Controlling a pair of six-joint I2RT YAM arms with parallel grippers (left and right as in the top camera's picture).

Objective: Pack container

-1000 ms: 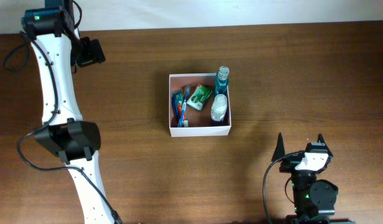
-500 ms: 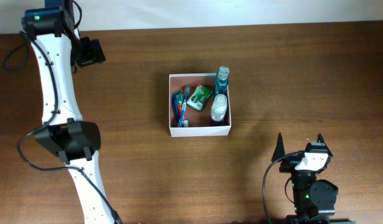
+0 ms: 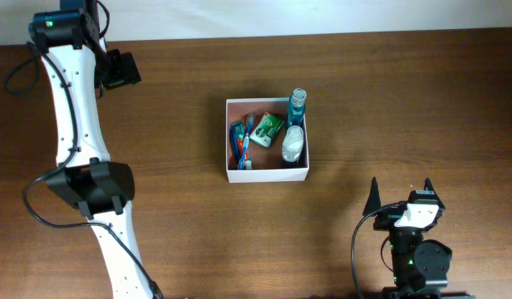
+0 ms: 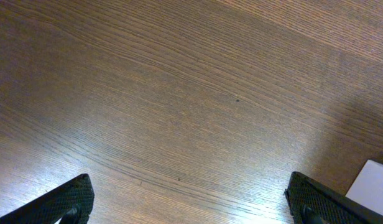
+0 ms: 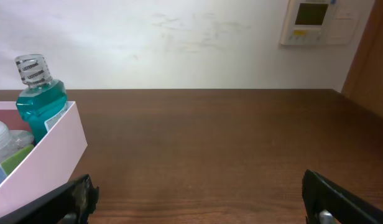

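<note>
Grippers, mine, two: left gripper point(image 4: 188, 190) far left, right gripper point(image 3: 401, 189) near right, jaws of both spread wide, nothing held.
Container point(image 3: 267, 174) mid-table, well apart from both; holds mouthwash bottle point(image 3: 297, 103), green packet point(image 3: 268, 126), white jar point(image 3: 293, 146), toothbrush point(image 3: 245, 141). No loose toiletries show on table point(image 3: 389, 100); I judge packing finished. Next: keep clear.

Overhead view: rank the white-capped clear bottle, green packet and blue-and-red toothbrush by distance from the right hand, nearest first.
1. White-capped clear bottle, right side of the white square container.
2. Green packet, middle.
3. Blue-and-red toothbrush, left side.
The right hand sits at lower right.
</note>
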